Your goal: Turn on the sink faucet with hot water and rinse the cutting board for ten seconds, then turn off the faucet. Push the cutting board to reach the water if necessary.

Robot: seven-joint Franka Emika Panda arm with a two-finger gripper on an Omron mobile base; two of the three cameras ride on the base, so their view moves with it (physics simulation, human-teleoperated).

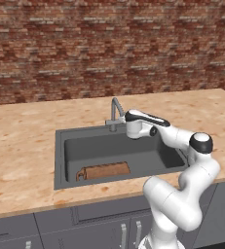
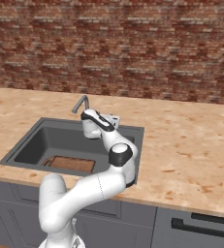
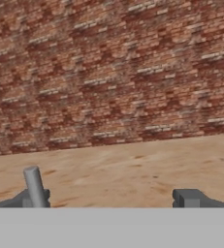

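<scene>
1. While the white arm is reaching over the sink (image 1: 60, 160), its gripper (image 3: 108, 198) is standing released, the two dark fingertips (image 3: 188, 197) sitting far apart with nothing between them.
2. Seen from the hand, a grey metal rod is rising just beside the left fingertip; whether it is touching the fingertip is not clear.
3. Beyond the fingertips, a tan speckled counter (image 3: 133, 167) is stretching back to a red brick wall (image 3: 108, 72).
4. From the left base camera, the hand is hovering at the back edge of the sink, just to the right of the faucet (image 1: 116, 111), and it is covering part of the faucet's lever.
5. From the right base camera, the faucet (image 2: 81, 104) is showing its hooked spout just behind and left of the hand, pointing out over the basin.
6. At the front of the basin, the cutting board (image 1: 104, 170) is lying flat on the bottom, close to the front wall, well apart from the faucet.
7. Its rounded, holed handle end is pointing left in the left base camera.
8. From the right side, the cutting board (image 2: 71, 163) is lying near the front wall of the sink (image 2: 21, 162), partly behind the arm's lower link.
9. Grey cabinet fronts (image 1: 99, 219) are running below the counter.
</scene>
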